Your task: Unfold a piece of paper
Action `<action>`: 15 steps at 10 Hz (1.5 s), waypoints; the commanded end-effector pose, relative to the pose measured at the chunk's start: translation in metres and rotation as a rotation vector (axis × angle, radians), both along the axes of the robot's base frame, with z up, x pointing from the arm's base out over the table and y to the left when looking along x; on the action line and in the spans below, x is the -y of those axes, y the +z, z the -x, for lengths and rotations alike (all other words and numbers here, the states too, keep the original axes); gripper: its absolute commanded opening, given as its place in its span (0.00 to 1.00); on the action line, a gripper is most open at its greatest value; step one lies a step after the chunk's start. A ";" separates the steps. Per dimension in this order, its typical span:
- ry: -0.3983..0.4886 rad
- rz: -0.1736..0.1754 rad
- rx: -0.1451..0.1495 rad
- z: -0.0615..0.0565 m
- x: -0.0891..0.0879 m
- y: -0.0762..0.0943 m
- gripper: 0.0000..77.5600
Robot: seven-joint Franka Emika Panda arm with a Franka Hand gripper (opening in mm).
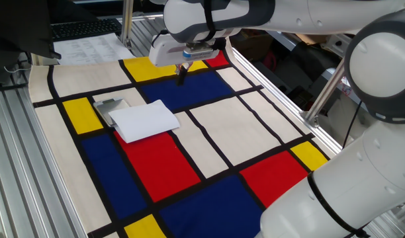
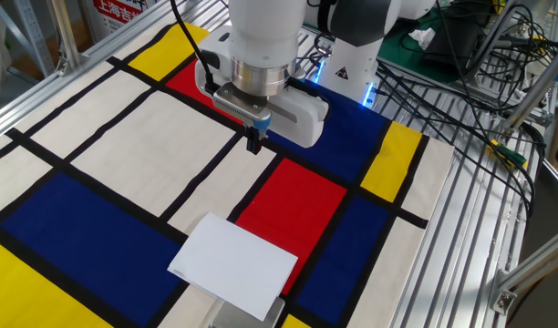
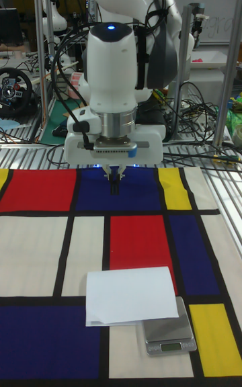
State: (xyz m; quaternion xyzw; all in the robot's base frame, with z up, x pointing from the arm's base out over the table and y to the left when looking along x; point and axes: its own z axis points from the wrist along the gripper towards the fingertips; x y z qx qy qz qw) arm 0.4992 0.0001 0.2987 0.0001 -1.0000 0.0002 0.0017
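On the counter's colour-block cloth [image 3: 33,246] lies one piece of paper [image 3: 131,295], folded, white and flat, its long axis running left to right in the tall fixed view. It covers parts of a white panel, a red panel and a blue one. Its right near corner overlaps one small grey scale [image 3: 171,337] with a display strip. Farther back, well apart from the paper, the one gripper [image 3: 115,186] hangs above the cloth, jaws closed together, holding nothing.

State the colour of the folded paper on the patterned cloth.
Plain white, unmarked: the paper shows best in the tall fixed view.
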 end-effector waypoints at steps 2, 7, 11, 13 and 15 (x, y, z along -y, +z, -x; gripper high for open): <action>-0.191 0.068 -0.015 0.000 0.000 0.001 0.00; -0.195 0.089 -0.016 0.000 -0.003 0.002 0.00; -0.206 0.068 -0.024 0.000 -0.003 0.002 0.00; -0.209 0.070 -0.023 0.000 -0.003 0.003 0.00; -0.207 0.069 -0.024 0.000 -0.003 0.003 0.00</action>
